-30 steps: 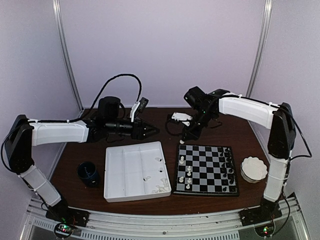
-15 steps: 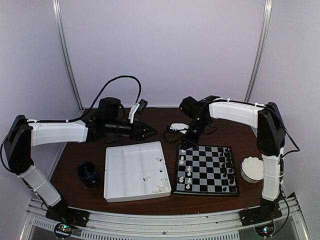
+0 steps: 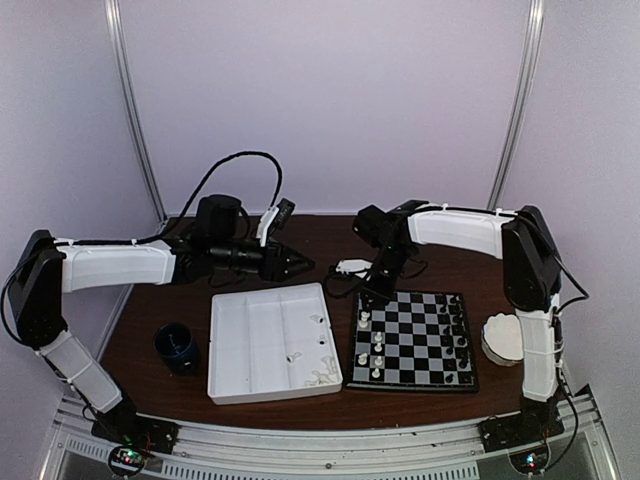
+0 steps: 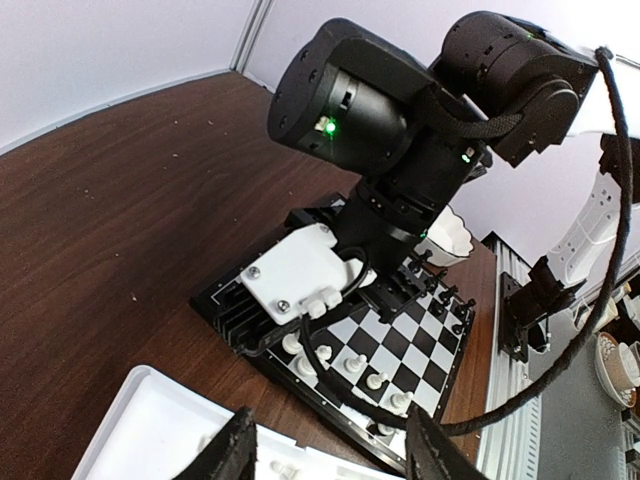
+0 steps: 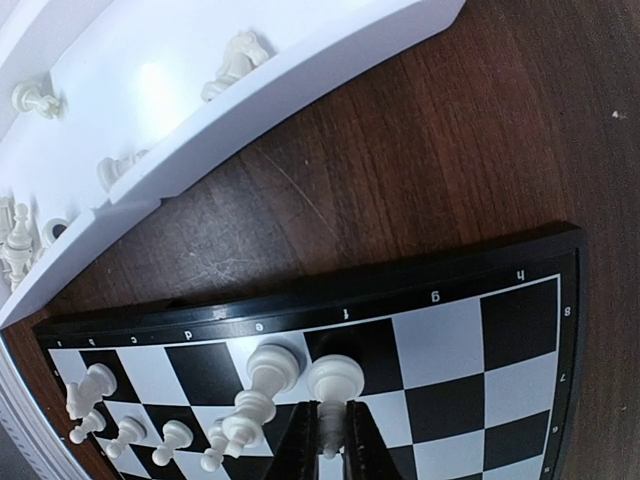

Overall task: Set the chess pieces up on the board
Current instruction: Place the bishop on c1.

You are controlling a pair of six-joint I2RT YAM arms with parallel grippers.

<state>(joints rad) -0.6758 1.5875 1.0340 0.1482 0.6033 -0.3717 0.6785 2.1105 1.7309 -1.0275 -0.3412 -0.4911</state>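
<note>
The board (image 3: pixel 410 386) lies right of centre, with a few white chess pieces (image 3: pixel 377 346) down its left side and black ones (image 3: pixel 458 330) along its right. My right gripper (image 3: pixel 367 294) is low over the board's back-left corner, shut on a white piece (image 5: pixel 336 375). That piece's round base hangs just over a black edge square of the board (image 5: pixel 440 285), beside another white piece (image 5: pixel 272 364); contact with the square cannot be told. My left gripper (image 3: pixel 300 264) is open and empty above the tray's far edge, its fingers (image 4: pixel 238 452) framing the board (image 4: pixel 222 300).
A white compartmented tray (image 3: pixel 262 345) left of the board holds loose white pieces (image 3: pixel 322 375) in its right section, also seen as tray (image 5: pixel 250 112). A dark blue cup (image 3: pixel 177 345) stands left of the tray. A white scalloped bowl (image 3: pixel 505 336) sits right of the board.
My right arm has moved down, lowering the held white piece over the board's back-left corner. The left arm has stayed put.
</note>
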